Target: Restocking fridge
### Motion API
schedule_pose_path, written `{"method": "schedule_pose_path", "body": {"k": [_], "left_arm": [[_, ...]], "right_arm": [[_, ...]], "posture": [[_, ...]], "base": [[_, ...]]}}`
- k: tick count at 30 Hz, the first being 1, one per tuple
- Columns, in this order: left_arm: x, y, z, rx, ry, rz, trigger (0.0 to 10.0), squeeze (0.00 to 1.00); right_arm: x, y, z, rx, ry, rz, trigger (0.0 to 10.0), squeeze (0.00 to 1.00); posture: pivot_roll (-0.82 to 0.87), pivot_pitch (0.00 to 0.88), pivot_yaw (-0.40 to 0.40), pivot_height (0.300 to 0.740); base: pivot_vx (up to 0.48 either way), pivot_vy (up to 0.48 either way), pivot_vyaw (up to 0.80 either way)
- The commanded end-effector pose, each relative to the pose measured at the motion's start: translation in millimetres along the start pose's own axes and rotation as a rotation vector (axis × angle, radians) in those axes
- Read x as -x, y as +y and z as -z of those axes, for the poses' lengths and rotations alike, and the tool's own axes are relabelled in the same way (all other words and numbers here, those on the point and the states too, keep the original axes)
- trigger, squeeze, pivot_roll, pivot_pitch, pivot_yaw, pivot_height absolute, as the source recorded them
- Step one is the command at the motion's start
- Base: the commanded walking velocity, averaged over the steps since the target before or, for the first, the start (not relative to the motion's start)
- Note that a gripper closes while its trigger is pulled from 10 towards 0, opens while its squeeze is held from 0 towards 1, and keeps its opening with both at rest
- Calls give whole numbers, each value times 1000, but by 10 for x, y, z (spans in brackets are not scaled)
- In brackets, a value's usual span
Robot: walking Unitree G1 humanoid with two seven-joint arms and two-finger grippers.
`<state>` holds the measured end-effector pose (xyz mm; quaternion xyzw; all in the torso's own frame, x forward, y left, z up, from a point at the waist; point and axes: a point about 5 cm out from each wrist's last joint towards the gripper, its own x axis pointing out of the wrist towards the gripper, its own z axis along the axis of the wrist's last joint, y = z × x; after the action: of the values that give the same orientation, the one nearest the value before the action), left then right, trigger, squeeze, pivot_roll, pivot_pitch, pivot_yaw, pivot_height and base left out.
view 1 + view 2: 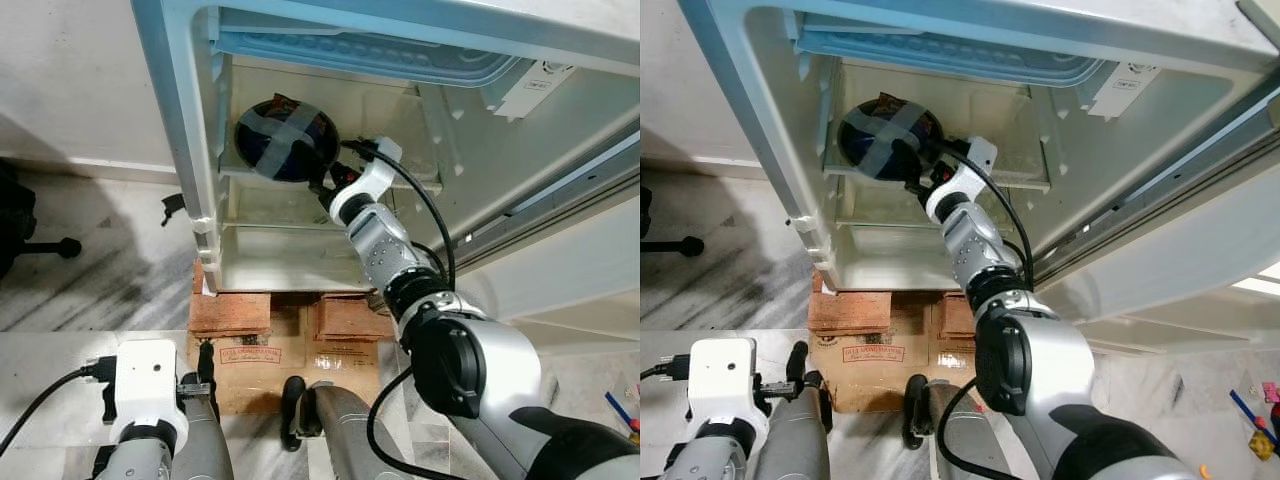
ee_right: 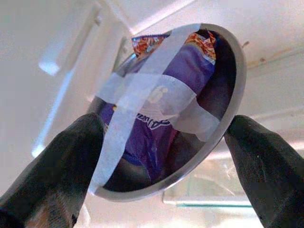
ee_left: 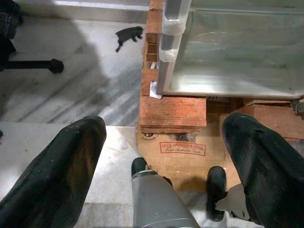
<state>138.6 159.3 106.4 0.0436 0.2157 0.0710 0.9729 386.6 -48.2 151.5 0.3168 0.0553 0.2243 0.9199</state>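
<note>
Reaching deep into open fridge [image 1: 190, 150] with right pincer [image 1: 322, 188], up at glass shelf [image 1: 395, 172] level. Bowl [image 1: 287, 138] upright on that shelf, mouth facing up, crossed with pale tape [image 2: 142, 90] over purple snack packet [image 2: 156, 118] inside. In right wrist view, fingers [image 2: 57, 166] spread wide either side of bowl rim, not clamped; contact with rim unclear, looks close on both sides. Bowl sits straight ahead of pincer, so closing would pinch across full width, probably too wide; likely released after placing, or about to nudge. Left pincer [image 3: 156, 156] low near cardboard box [image 3: 183, 149] and bricks [image 3: 173, 111] under fridge, fingers apart, holding nothing, idle. Right arm clearly nearer bowl. Lower fridge floor bare.
</note>
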Motion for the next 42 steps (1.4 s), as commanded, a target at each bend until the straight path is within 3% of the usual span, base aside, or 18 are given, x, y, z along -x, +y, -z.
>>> {"method": "schedule_pose_path", "body": {"k": [1, 6, 13, 18, 21, 22, 24, 25, 26, 27, 29, 30, 35, 38, 42], "left_arm": [[3, -17, 59, 2, 27, 15, 10000, 0], [-28, -12, 55, -1, 20, 15, 10000, 0], [-68, -15, 46, -3, 13, 18, 10000, 0], [-99, -24, 36, -2, 1, 19, 10000, 0], [-108, -26, 34, -2, -1, 19, 10000, 0], [-108, -25, 28, -7, -8, 20, 10000, 0], [-107, -23, 22, -16, -14, 21, 10000, 0], [-106, -21, 18, -21, -17, 22, 10000, 0], [-106, -21, 18, -21, -17, 22, 10000, 0], [-106, -22, 18, -20, -17, 20, 10000, 0], [-104, -25, 19, -18, -17, 18, 10000, 0], [-95, -22, 19, -11, -15, 8, 10000, 0], [-51, 18, 18, -2, -16, -36, 10000, 0], [2, 155, 105, 7, 15, -145, 10000, 0], [102, 203, 186, 29, 59, -190, 10000, 0]], "right_arm": [[64, -127, 4, 25, 18, 21, 10000, 0], [175, -307, 35, 60, 57, 33, 10000, 0], [258, -371, 78, 109, 92, -36, 10000, 0], [344, -268, 186, 127, 202, -310, 10000, 0], [388, -245, 249, 163, 258, -385, 10000, 0], [446, -221, 341, 226, 328, -472, 10000, 0], [487, -206, 406, 272, 376, -527, 10000, 0], [512, -192, 472, 353, 411, -563, 10000, 0], [512, -192, 472, 353, 411, -563, 10000, 0], [518, -165, 521, 416, 431, -587, 10000, 0], [512, -135, 547, 445, 440, -598, 10000, 0], [476, -68, 588, 513, 448, -612, 10000, 0], [403, 80, 628, 673, 448, -657, 10000, 0], [297, 253, 627, 763, 409, -670, 10000, 0], [239, 351, 639, 839, 403, -675, 10000, 0]], "posture": [[288, 230, -210, 740], [277, 222, -207, 740], [265, 213, -201, 740], [263, 201, -204, 740], [263, 198, -208, 740], [263, 198, -209, 740], [263, 198, -212, 740], [263, 198, -214, 740], [263, 198, -214, 740], [262, 200, -217, 740], [263, 201, -220, 740], [266, 202, -225, 740], [266, 211, -240, 740], [265, 224, -252, 740], [265, 255, -268, 740]], "base": [[0, 0, 0], [0, 0, 0], [0, 0, 0], [0, 0, 0], [0, 0, 0], [0, 0, 0], [0, 0, 0], [0, 0, 0], [0, 0, 0], [0, 0, 0], [0, 0, 0], [0, 0, 0], [0, 0, 0], [0, 0, 0], [0, 0, 0]]}}
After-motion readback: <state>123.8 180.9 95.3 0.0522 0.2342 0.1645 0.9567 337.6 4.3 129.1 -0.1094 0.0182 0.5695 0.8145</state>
